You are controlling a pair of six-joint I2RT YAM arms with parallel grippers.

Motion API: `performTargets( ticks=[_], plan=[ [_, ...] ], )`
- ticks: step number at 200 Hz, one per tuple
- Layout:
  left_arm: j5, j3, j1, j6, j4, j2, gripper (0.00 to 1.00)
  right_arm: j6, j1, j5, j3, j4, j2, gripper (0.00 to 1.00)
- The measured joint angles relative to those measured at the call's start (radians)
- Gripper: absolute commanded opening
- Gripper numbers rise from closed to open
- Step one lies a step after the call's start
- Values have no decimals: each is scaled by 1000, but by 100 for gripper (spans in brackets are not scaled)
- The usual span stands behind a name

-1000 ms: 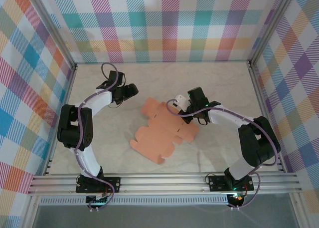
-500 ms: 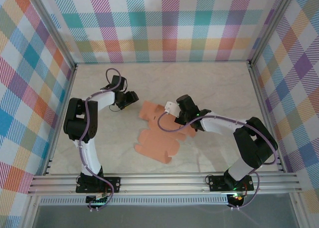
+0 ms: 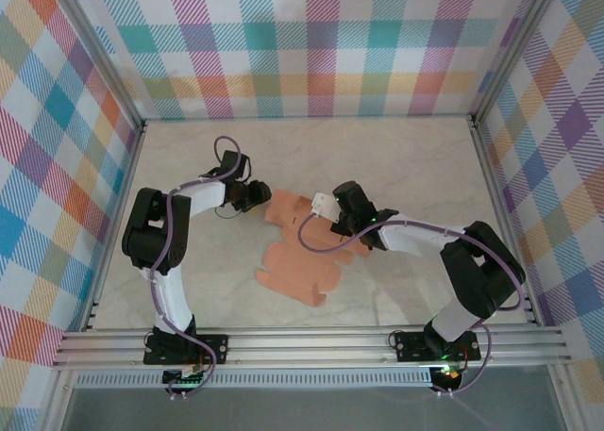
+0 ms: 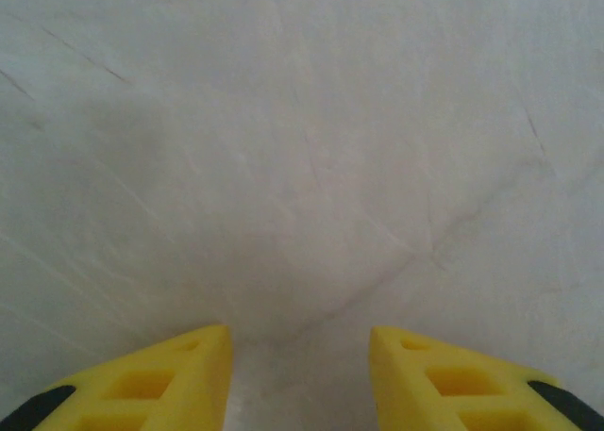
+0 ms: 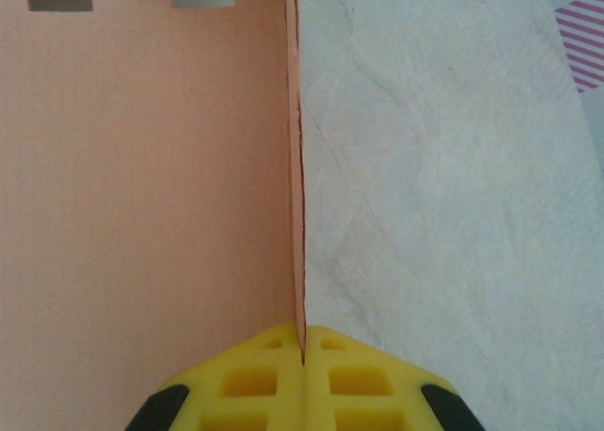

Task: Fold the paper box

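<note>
The paper box point(image 3: 300, 254) is a flat salmon-orange die-cut sheet lying mid-table. My right gripper point(image 3: 345, 221) stands over the sheet's right part. In the right wrist view its yellow fingers point(image 5: 303, 344) are shut on a thin flap edge point(image 5: 297, 167) that stands upright, with the flat panel point(image 5: 142, 167) to its left. My left gripper point(image 3: 259, 200) sits low at the sheet's upper-left edge. Its yellow fingertips point(image 4: 300, 341) are apart over bare marble, with nothing between them.
The pale marble table point(image 3: 406, 162) is fenced by metal rails and checked cloth walls. An aluminium rail point(image 3: 311, 344) runs along the near edge, where both arm bases stand. Bare tabletop lies behind and to the right of the sheet.
My left gripper has moved right to the sheet's upper-left edge, and its jaws have narrowed. My right gripper shifted slightly over the sheet and then held still, dragging the card slightly.
</note>
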Motion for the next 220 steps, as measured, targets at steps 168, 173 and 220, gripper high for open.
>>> performTargets(
  ticks=[168, 173, 220],
  plan=[
    [81, -58, -24, 0, 33, -33, 43, -453, 161, 353, -129, 509, 44, 0],
    [81, -58, -24, 0, 34, -33, 43, -467, 163, 357, -132, 523, 48, 0],
    [84, -59, -24, 0, 63, -33, 44, -631, 190, 395, -162, 725, 120, 0]
  ],
)
